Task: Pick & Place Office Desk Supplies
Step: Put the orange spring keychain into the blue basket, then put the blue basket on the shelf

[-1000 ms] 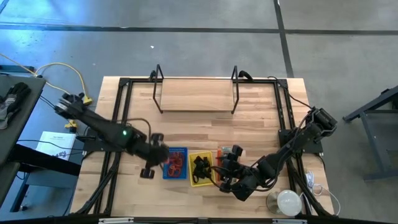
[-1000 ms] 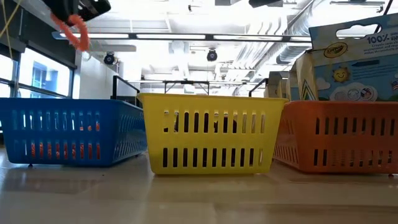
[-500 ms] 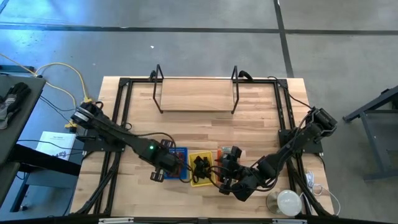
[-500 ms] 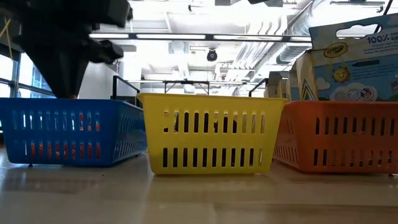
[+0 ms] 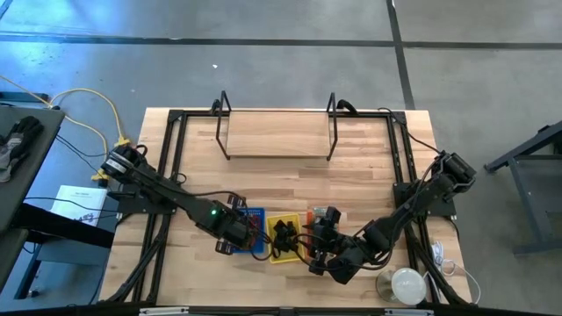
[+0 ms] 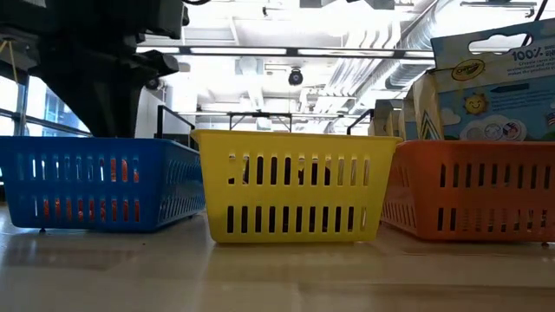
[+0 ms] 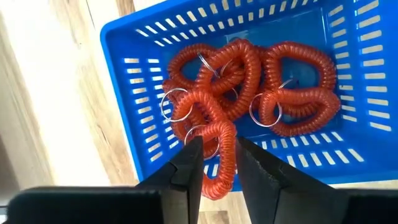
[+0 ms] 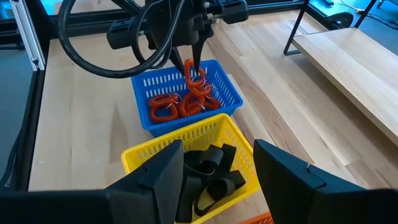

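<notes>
My left gripper stands over the blue tray and is opening around a red coil loop. Several more red coil loops lie heaped on the tray floor. In the low view the left gripper shows as a dark mass dipping behind the blue tray's rim. My right gripper is open and holds nothing. It hovers at the right side of the yellow tray, which holds black loops. The right arm partly hides the orange tray. My left gripper is letting go of one red coil loop between its two fingers, coming from above and pointing down. The loop hangs below the fingers. Its lower end reaches the heap of red coils in the blue tray.
The blue, yellow and orange trays stand side by side near the table's near edge. A round white object sits at the near right corner, and a wooden rack at the far side. Bare wood lies between them.
My left gripper, shut on the red loop, has shifted only slightly sideways over the blue tray. It has then come down, lowering the loop from above the rim into the tray. It has begun to open.
</notes>
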